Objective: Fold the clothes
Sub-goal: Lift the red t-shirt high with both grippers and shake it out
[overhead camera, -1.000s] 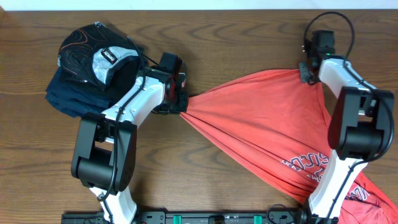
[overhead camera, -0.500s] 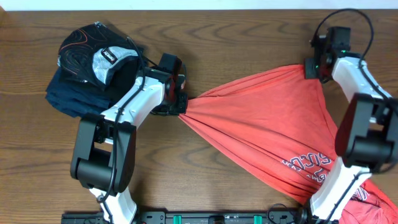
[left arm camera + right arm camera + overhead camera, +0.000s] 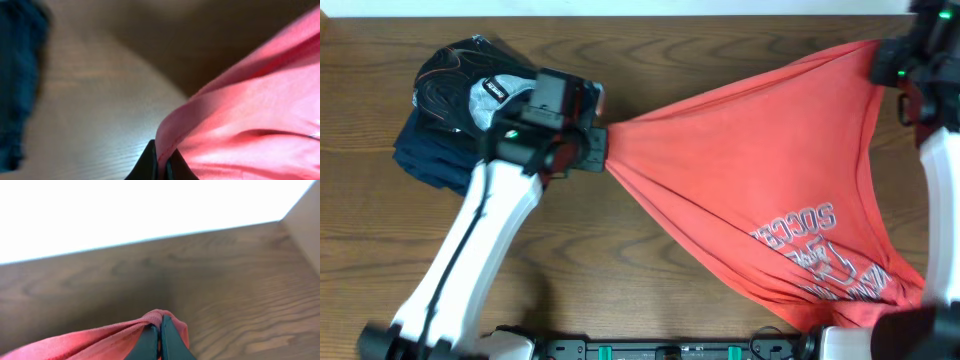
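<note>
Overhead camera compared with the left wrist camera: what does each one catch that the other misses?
Only overhead: the whole coral-red T-shirt pulled taut, its SOCCER lettering, the right gripper pinching its far corner, and the grey-white patterned piece atop the dark clothes pile. Only left wrist: a close look at the shirt's hem clamped in the shut left gripper. Both: the red shirt, the wooden table and the dark pile at the left.

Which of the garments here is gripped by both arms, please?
The coral-red T-shirt, pinched and stretched between the left gripper and right gripper; the dark folded pile lies ungripped.
</note>
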Tool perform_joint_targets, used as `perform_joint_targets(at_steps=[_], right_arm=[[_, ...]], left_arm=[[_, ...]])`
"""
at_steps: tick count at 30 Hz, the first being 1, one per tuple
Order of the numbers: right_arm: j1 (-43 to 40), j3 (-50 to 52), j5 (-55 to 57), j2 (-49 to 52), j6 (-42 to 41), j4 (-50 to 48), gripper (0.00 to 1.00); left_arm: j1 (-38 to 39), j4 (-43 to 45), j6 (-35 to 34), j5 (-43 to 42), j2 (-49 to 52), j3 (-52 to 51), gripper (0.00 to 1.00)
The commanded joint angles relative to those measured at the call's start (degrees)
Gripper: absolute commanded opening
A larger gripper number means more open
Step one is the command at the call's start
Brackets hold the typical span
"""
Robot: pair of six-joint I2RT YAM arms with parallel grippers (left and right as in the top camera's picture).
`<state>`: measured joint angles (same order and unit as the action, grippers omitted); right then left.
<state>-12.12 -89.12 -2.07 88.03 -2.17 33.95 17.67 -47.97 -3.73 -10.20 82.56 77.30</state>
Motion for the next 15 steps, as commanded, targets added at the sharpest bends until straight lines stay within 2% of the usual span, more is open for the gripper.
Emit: perform_joint_targets(at_steps=[1, 9, 15], right_arm=[[-1.3, -4.6, -0.4, -7.5, -3.4, -0.3, 0.01], [-4.0, -19.4, -0.3, -18.1, -3.4, 2.5, 0.01], [-7.1, -28.7, -0.3, -18.7, -3.4, 9.4, 0.01]], left_arm=[[-0.5, -0.9, 5.1, 2.1, -6.6, 8.8, 0.06], [-0.5, -2.1, 13.7, 1.9, -14.0, 39.8, 0.06], [-0.5, -7.0, 19.4, 1.9, -14.6, 54.3, 0.06]])
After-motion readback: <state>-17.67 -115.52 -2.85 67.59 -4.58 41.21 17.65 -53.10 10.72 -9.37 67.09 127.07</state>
